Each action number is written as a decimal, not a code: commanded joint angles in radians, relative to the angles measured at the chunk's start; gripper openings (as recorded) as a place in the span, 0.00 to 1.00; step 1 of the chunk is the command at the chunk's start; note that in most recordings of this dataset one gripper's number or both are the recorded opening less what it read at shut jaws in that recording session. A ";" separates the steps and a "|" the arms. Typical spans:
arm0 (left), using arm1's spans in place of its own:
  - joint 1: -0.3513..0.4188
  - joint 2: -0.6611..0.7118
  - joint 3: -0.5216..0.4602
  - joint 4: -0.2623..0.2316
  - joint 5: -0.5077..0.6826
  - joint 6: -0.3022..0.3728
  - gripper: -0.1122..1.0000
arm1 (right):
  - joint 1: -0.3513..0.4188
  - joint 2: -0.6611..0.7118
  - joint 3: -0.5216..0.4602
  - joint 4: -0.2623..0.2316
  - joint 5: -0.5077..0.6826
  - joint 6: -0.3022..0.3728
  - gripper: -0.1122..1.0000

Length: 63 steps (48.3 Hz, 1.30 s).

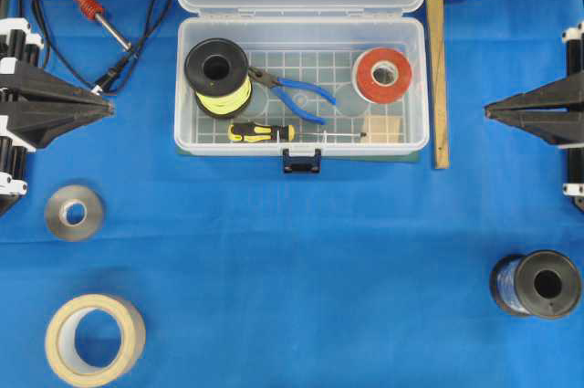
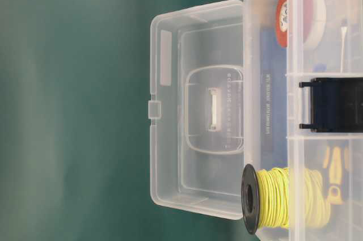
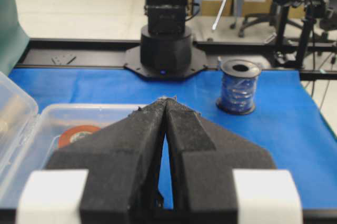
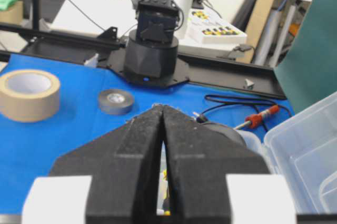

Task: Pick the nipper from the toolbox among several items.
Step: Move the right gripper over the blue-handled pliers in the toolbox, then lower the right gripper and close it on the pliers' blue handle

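We see the nipper [image 1: 294, 96] lying at the toolbox [image 1: 301, 143] centre, the wire spool [image 1: 217, 77] at its nine o'clock, while our left gripper [image 1: 109, 107] and right gripper [image 1: 488, 111] sit pinched closed, empty (parked outside, so the lid-open box stays reachable).

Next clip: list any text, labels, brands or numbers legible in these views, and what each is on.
No text can be read in any view.
Toolbox lid: embossed lettering by the handle recess, too small to read.
Toolbox front wall: a grey sticker strip, blurred.
Orange-red tape roll: white core label, print illegible.
Nipper, screwdriver: no visible markings.
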 commanded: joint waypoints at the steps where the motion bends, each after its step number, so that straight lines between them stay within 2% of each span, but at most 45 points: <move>1: -0.002 0.008 -0.018 -0.032 -0.005 -0.002 0.10 | -0.012 0.012 -0.017 0.002 0.000 0.005 0.10; 7: -0.002 0.009 -0.018 -0.032 -0.006 0.000 0.10 | -0.044 0.051 -0.078 0.006 0.091 0.011 0.10; 14: -0.002 0.009 -0.020 -0.032 -0.005 0.005 0.10 | -0.115 0.155 -0.198 0.005 0.242 0.028 0.10; 30: -0.002 0.008 -0.018 -0.032 -0.005 0.005 0.10 | -0.225 0.572 -0.526 0.002 0.566 0.029 0.12; 34: -0.002 0.009 -0.018 -0.032 -0.005 0.005 0.10 | -0.245 0.681 -0.609 0.000 0.657 0.028 0.26; 41: -0.002 0.009 -0.018 -0.032 -0.005 0.005 0.10 | -0.253 0.847 -0.752 -0.029 0.805 0.012 0.64; 44: -0.002 0.009 -0.018 -0.032 -0.005 0.005 0.10 | -0.255 0.907 -0.802 -0.040 0.847 0.008 0.72; 52: -0.002 0.011 -0.015 -0.032 -0.005 0.005 0.10 | -0.259 1.058 -0.888 -0.041 0.899 -0.006 0.64; 63: -0.002 0.006 -0.015 -0.032 0.018 0.005 0.10 | -0.259 1.203 -0.914 -0.023 0.881 -0.011 0.64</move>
